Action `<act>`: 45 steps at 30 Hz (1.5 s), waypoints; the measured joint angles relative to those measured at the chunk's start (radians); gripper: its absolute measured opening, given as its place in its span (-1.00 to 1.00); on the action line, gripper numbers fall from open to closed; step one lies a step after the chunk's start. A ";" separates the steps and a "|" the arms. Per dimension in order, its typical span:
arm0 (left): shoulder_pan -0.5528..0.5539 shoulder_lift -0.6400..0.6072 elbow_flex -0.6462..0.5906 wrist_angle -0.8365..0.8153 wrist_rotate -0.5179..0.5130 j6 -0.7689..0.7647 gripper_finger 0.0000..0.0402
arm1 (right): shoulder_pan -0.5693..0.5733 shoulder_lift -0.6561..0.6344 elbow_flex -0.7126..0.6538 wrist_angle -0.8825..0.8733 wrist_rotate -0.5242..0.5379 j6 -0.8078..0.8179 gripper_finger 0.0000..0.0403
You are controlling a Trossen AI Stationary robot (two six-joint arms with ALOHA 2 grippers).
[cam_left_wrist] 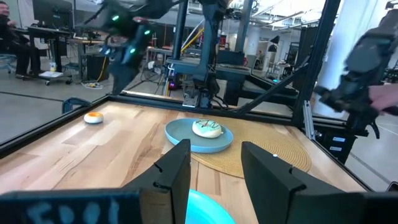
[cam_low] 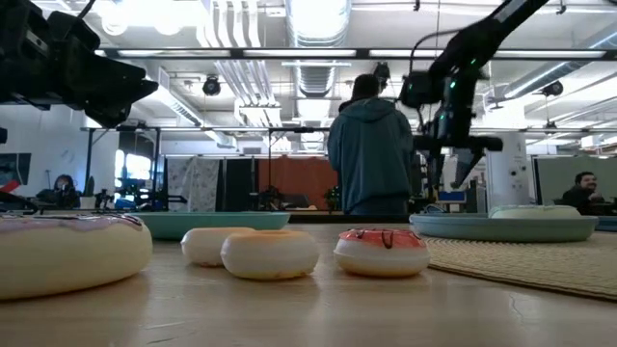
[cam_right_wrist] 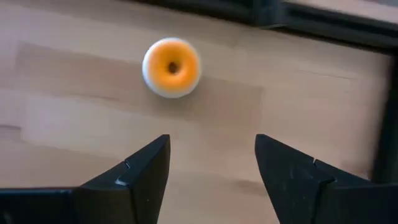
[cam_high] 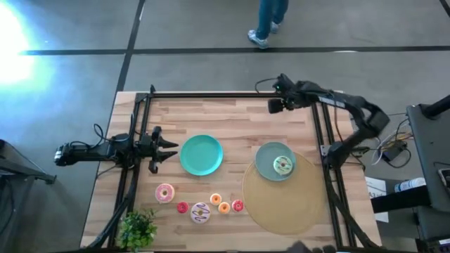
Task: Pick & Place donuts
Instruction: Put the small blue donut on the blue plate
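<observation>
Orange-iced, with a pale rim and a small hole, the mini donut (cam_right_wrist: 171, 68) lies flat on the bare wooden table (cam_high: 232, 116) near its far edge, just ahead of the right end effector (cam_right_wrist: 211, 171), which hovers released and empty. Closing off-centre could flick so small a ring toward the frame rail (cam_right_wrist: 323, 22). The left end effector (cam_left_wrist: 214, 171), also released, waits beside the teal plate (cam_high: 201, 154).

We see a wooden table (cam_high: 232, 119). On it lie a teal plate (cam_high: 201, 154), a round woven mat (cam_high: 288, 200), a small plant (cam_high: 138, 228), a pink donut (cam_high: 164, 192), a white donut with purple streaks (cam_high: 200, 213), and small red (cam_high: 183, 207) and orange (cam_high: 216, 200) donuts.
</observation>
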 joint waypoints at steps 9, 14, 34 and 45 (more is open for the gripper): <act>0.000 0.000 0.000 0.000 0.000 0.000 -0.42 | -0.062 0.242 0.171 0.010 -0.045 -0.161 0.11; 0.000 0.000 0.000 0.000 0.000 0.000 -0.42 | -0.090 0.290 0.221 0.011 -0.049 -0.165 0.05; 0.000 0.000 0.000 0.000 0.000 0.000 -0.42 | -0.130 0.352 0.207 0.029 -0.111 -0.207 -0.06; 0.000 0.000 0.000 0.000 0.000 0.000 -0.42 | -0.130 0.366 0.215 0.091 -0.108 -0.322 -0.29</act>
